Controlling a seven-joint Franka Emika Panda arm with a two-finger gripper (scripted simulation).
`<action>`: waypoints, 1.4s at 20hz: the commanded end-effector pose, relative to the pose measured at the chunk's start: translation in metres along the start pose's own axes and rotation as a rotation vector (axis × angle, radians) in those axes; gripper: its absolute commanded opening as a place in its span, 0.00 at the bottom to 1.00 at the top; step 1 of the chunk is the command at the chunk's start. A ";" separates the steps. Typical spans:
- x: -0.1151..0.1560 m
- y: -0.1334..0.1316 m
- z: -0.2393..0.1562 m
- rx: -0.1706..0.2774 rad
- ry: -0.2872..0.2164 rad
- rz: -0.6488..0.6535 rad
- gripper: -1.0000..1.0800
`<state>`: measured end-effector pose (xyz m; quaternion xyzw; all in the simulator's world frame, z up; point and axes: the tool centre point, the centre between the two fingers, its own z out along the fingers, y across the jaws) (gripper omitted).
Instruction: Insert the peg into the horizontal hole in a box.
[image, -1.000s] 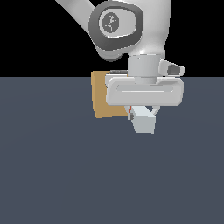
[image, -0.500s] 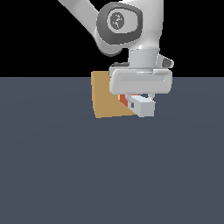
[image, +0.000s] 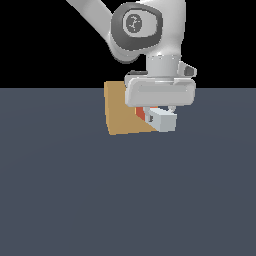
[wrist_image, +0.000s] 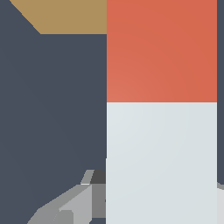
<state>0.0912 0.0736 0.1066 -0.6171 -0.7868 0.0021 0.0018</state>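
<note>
My gripper (image: 157, 114) is shut on the peg (image: 161, 119), a pale grey-white bar whose red-orange end (image: 140, 113) points at the tan box (image: 120, 112). The peg hangs just above the floor, close against the box's face on the exterior view's right. In the wrist view the peg (wrist_image: 162, 162) fills much of the picture, its red-orange section (wrist_image: 162, 50) lying next to a corner of the box (wrist_image: 65, 15). A grey finger (wrist_image: 65, 208) shows beside the peg. The hole is hidden behind the gripper and peg.
A dark blue-grey floor (image: 125, 200) spreads around the box. The arm's white wrist (image: 160, 60) stands over the box's side on the exterior view's right.
The gripper with the peg has lifted and drawn toward the box. The peg's red-orange end now shows next to the box's face.
</note>
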 end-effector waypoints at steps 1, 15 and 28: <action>-0.001 0.002 -0.006 -0.009 -0.001 -0.001 0.00; 0.056 0.000 -0.004 -0.006 -0.001 -0.001 0.00; 0.117 0.002 -0.005 -0.009 -0.001 -0.001 0.00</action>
